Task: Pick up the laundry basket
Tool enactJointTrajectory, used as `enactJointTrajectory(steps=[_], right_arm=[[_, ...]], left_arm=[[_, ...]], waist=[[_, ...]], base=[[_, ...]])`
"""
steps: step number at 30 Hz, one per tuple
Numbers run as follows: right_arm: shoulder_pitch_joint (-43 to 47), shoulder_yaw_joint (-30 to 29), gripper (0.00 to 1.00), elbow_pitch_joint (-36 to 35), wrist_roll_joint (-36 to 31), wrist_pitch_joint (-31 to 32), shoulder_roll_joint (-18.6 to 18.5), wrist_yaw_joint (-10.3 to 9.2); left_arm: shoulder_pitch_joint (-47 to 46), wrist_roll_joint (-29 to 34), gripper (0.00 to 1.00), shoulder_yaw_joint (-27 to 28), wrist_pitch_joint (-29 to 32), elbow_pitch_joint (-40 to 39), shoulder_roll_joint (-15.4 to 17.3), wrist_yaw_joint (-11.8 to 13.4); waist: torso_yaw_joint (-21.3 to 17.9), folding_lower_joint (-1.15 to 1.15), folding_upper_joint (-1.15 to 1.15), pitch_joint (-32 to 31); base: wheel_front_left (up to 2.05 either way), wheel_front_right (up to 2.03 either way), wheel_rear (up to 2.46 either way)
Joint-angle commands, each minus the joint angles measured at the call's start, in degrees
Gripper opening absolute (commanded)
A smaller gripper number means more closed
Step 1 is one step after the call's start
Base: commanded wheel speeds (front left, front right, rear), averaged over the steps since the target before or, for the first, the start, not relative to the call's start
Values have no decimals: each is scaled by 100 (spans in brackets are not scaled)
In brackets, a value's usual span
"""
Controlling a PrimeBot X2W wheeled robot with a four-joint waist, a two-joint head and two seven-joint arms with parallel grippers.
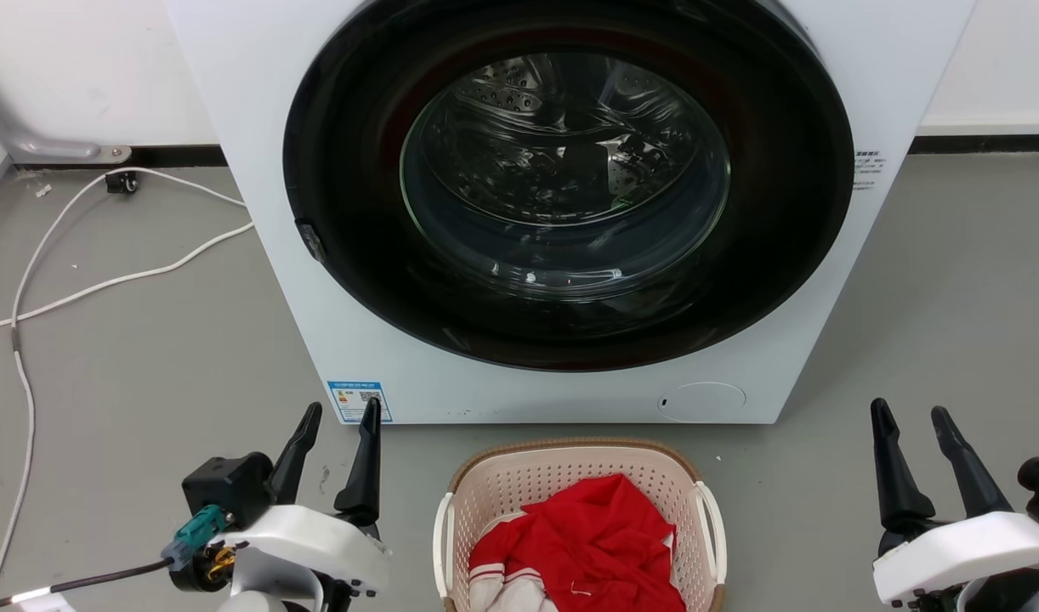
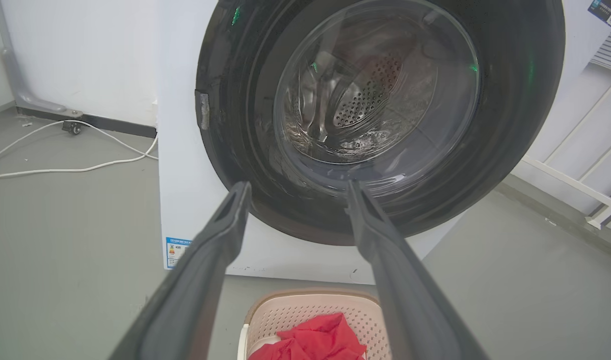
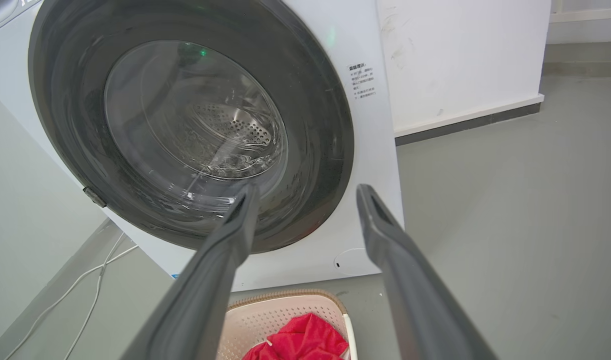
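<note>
- Hovering low at the near edge of the head view, the left gripper [image 1: 343, 408] and the right gripper [image 1: 909, 410] both point their long dark fingers forward at the washer [image 1: 332, 340].
- Each pair of fingers is spread well apart, and neither has hold of anything.
- Down between them sits the laundry basket [image 1: 519, 476] on the grey floor [image 1: 868, 340], nearer the left gripper and touched by neither.
- Its white handles [image 1: 713, 527] face outward, one toward each arm.
- A red garment [image 1: 596, 535] is heaped inside, with some white cloth under it.
- Bare floor lies open on both flanks of the basket, wider on the right.
- Just past the brown rim comes a narrow strip of floor, then the washer front with its round dark door.
- Far off to the left, a white cable [image 1: 103, 285] snakes over the floor toward the wall.
</note>
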Motion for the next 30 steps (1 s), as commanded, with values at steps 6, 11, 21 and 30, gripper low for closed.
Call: enactJointTrajectory(steps=[6, 11, 21, 30], right_arm=[[68, -6, 100, -184, -489, 4, 5, 0], [103, -23, 100, -280, -925, 15, 7, 0], [168, -6, 100, -372, -1371, -8, 9, -1], [210, 11, 100, -355, -1487, -146, 12, -1]], left_arm=[[-134, 421, 100, -81, -118, -11, 81, 72], [-149, 826, 100, -163, -220, 16, 125, 144], [-136, 1260, 100, -240, -335, 70, 135, 214], [-135, 1525, 100, -234, -433, 150, 103, 252]], waist=[[-6, 0, 0, 5], [-10, 0, 0, 7], [-11, 0, 0, 9], [-15, 0, 0, 7]], base=[[0, 0, 0], [0, 0, 0], [0, 0, 0], [0, 0, 0]])
